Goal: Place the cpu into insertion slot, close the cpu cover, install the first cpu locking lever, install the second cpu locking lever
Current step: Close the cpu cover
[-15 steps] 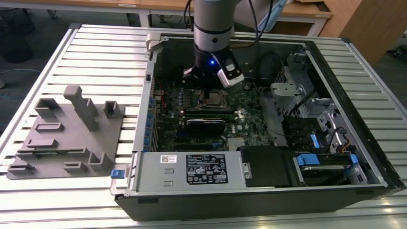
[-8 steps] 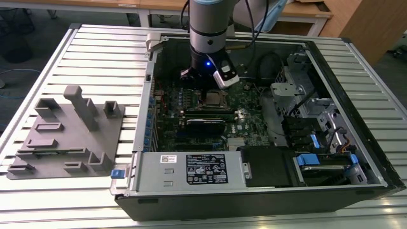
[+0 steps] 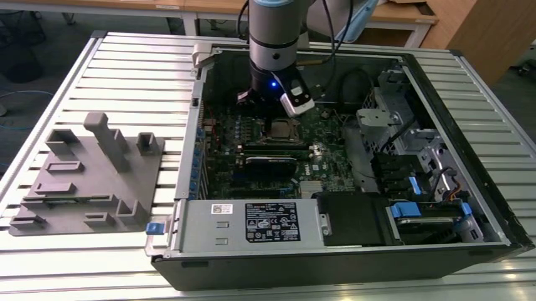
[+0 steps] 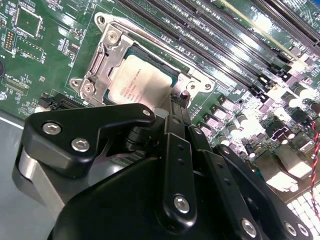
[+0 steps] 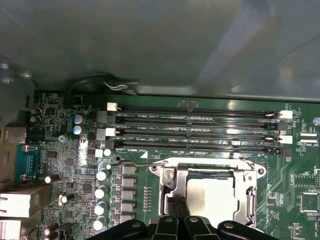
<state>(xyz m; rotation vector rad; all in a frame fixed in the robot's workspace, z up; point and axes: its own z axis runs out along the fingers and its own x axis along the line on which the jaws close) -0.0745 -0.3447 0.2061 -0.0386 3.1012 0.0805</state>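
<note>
Mostly hidden in the exterior view: the gripper [image 3: 279, 108], tucked beneath the arm [image 3: 275, 37] and down inside the open computer case [image 3: 481, 207]. Clearer in the second wrist view: set narrow, black fingers [image 4: 176, 150] close together, tips at the rim of the cpu cover [image 4: 104, 57]. Cannot tell whether anything thin is pinched there, that spot masked by the fingers themselves. Cut off at the frame edge in the first wrist view.

Seated flat in the insertion slot [image 3: 282, 129], at six o'clock just under the gripper in the exterior view: the cpu [image 5: 210, 194], dull silver top bare through the cover's window. Down over the chip, the cover, one side blocked by the gripper in both wrist views. Alongside the socket, a thin wire lever [image 5: 136, 163] standing raised off the green board [image 5: 300, 200]; not hooked under any catch.

Beside the socket, long black memory slots [image 5: 200, 131]. Crowding the case in the exterior view: black cables [image 3: 352, 78] at one o'clock, blue-tabbed drive bays [image 3: 403, 210] at four o'clock, a labelled power supply [image 3: 251, 222] at six o'clock. Well apart at nine o'clock, on the exterior view's left, a grey fixture block [image 3: 84, 175] on the slatted bench [image 3: 125, 69].
</note>
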